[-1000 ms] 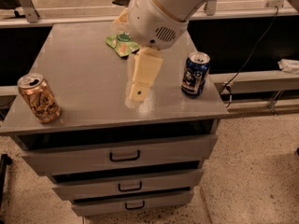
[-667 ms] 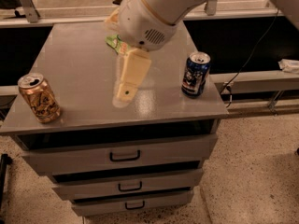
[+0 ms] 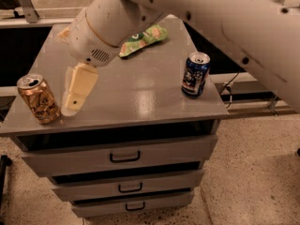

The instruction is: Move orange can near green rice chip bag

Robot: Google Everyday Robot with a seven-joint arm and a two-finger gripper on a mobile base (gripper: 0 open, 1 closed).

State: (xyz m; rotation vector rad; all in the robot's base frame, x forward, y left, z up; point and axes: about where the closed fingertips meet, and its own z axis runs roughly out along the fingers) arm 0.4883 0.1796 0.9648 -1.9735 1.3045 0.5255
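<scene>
Two cans (image 3: 38, 100) (image 3: 195, 75), one chip bag (image 3: 143, 40), one claw (image 3: 71, 107)

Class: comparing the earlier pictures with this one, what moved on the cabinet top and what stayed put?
The cream claw swung toward the picture's left across the grey cabinet top and now hangs close beside the small orange-gold metal can, which is not yet grasped. That can, the dark blue can and the flat light-green chip bag stayed in place.

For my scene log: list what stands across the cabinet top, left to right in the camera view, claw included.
orange can → claw, hanging low just right of that can → green rice chip bag, farther back → blue can
</scene>
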